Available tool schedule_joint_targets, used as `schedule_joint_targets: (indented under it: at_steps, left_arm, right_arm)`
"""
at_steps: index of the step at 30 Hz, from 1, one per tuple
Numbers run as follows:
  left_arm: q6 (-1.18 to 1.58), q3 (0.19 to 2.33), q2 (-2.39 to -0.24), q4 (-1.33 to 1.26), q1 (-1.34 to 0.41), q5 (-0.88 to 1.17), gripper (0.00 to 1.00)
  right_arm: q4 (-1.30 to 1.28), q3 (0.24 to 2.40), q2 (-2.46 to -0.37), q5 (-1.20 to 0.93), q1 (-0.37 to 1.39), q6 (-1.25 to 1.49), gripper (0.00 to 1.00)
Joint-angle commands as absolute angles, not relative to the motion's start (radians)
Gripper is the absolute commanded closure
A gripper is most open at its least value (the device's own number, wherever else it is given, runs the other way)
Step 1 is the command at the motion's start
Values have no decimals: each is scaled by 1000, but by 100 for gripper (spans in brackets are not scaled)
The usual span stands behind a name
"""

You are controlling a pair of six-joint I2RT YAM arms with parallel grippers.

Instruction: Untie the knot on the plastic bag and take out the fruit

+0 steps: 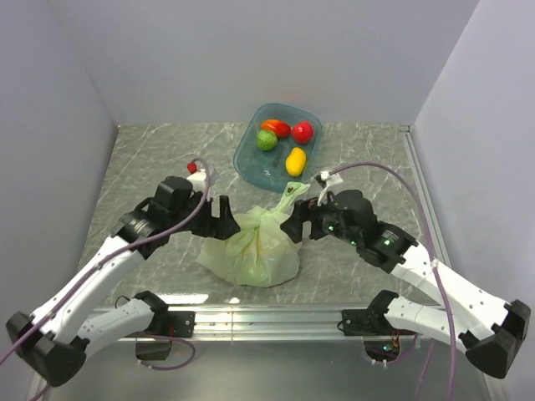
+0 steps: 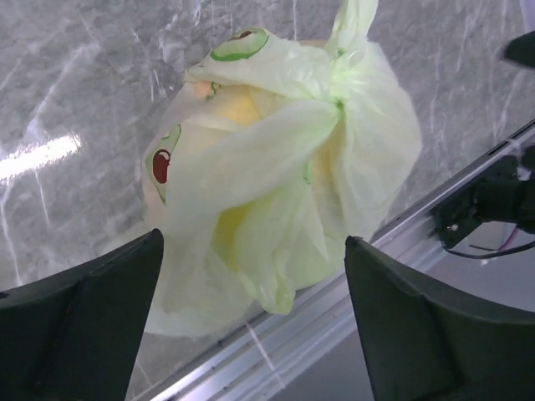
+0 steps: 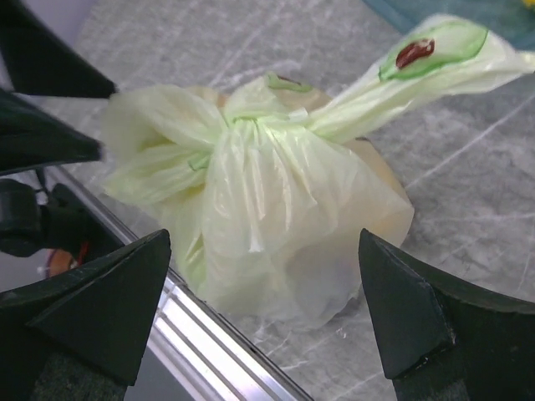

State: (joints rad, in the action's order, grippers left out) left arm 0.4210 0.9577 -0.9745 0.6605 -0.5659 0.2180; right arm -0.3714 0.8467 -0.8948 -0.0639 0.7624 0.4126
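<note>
I see the knot (image 3: 251, 121), a twisted pale green bunch of handle plastic, tied at the top of the thin, crinkly pale green plastic bag (image 1: 255, 251). The bag sits on the grey marbled tabletop (image 1: 150, 159) near the front edge. The fruit (image 2: 238, 109) is only a yellowish blur through the film. The left gripper (image 2: 254, 241) and right gripper (image 3: 265, 238) flank the bag, jaws apart, gripping nothing. Behind it is a teal translucent bowl (image 1: 247, 159).
</note>
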Motion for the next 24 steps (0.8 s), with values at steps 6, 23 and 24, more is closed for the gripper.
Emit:
schedule_joint_targets:
  at_steps: [6,23,24]
  left_arm:
    - [699,994,-830,655,-629,22,14]
    - [847,979,-1253,438,-864,-265,32]
    - [854,957,-1258,422,-868,-258,36]
  right_arm:
    - [-272,868,-1023,173,885,472,4]
    - [-77,761,-1213,292,989,491,50]
    - [-72,756,-1216,288,989,489,60]
